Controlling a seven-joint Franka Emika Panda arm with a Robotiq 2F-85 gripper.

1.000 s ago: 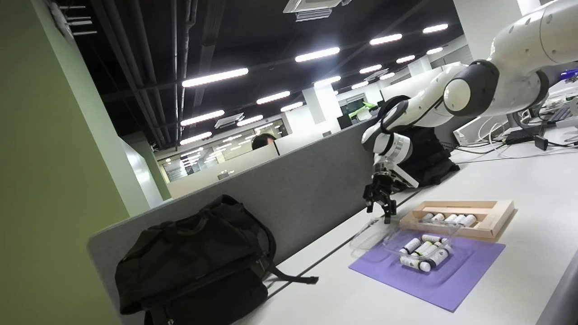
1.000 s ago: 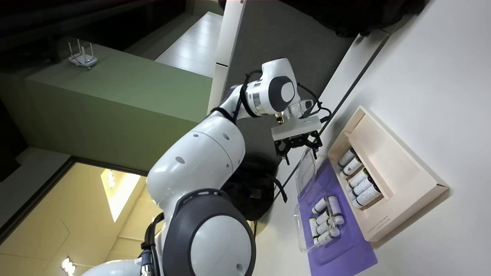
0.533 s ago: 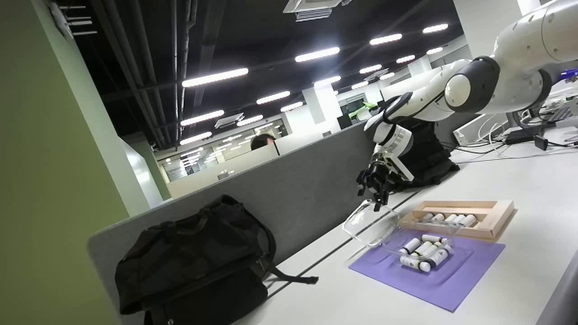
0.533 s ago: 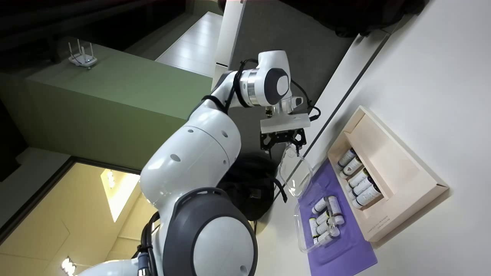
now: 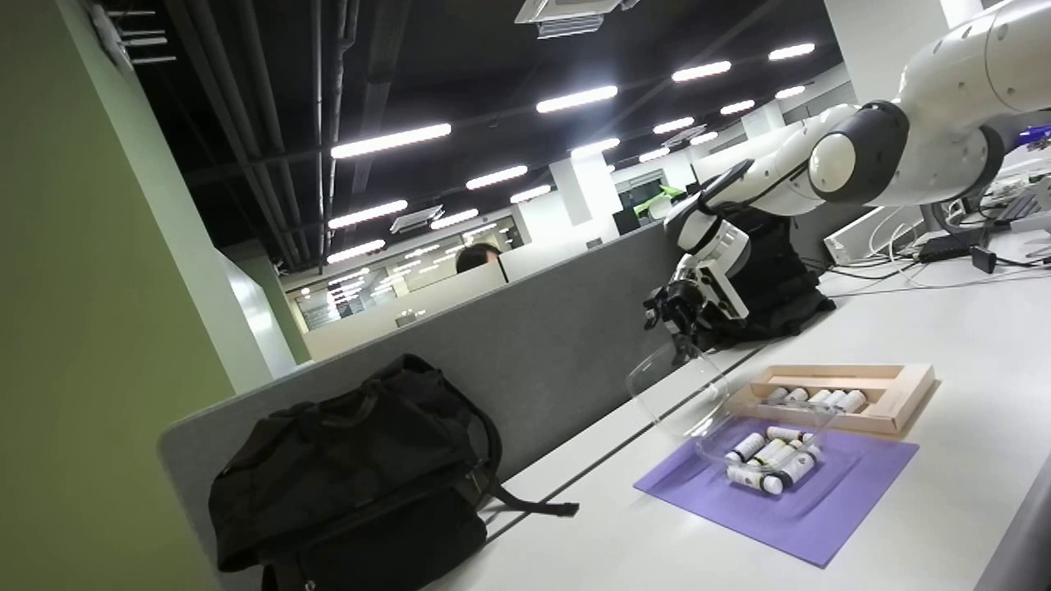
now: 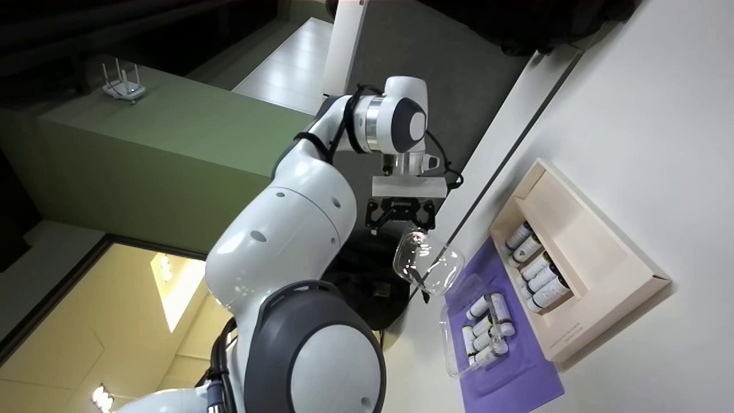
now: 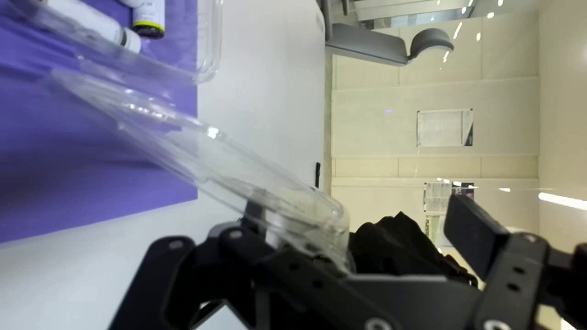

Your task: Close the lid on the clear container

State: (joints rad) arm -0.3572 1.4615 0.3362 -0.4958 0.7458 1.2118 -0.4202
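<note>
Currently container [image 6: 449, 347] open; hand [image 6: 400, 229] spread wide beside tilted lid [image 6: 430, 264].

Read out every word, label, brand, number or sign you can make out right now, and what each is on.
None can be read for certain.
Wooden tray: print near one corner, too small.
Tray bottles: labels too small.
White bottles over the purple mat: labels too small.
Yellow-banded bottle, wrist view: dark characters, too blurred.
Gripper: pale marking on its body, too small.
Wall sheets, wrist view: too blurred.
</note>
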